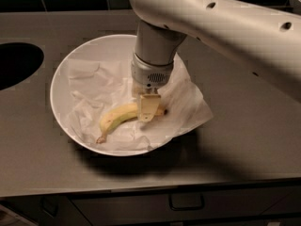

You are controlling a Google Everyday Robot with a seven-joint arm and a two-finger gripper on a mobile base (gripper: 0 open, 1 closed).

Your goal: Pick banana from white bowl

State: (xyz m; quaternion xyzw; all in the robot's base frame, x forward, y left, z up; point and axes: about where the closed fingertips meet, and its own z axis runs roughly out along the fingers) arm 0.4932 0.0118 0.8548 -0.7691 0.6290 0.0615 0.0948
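The yellow banana (117, 117) lies in the white bowl (57, 81) on crumpled white paper (188, 102), with its dark tip toward the bowl's front left. My gripper (147, 109) points straight down into the bowl from the big white arm (221, 18). It sits at the banana's right, stem end and covers that end. The banana rests on the paper, level with the bowl's floor.
The bowl stands on a dark grey counter (249, 140). A dark round opening (14, 62) is cut into the counter at the far left. The paper hangs over the bowl's right rim. A drawer handle (186, 201) shows below the counter's front edge.
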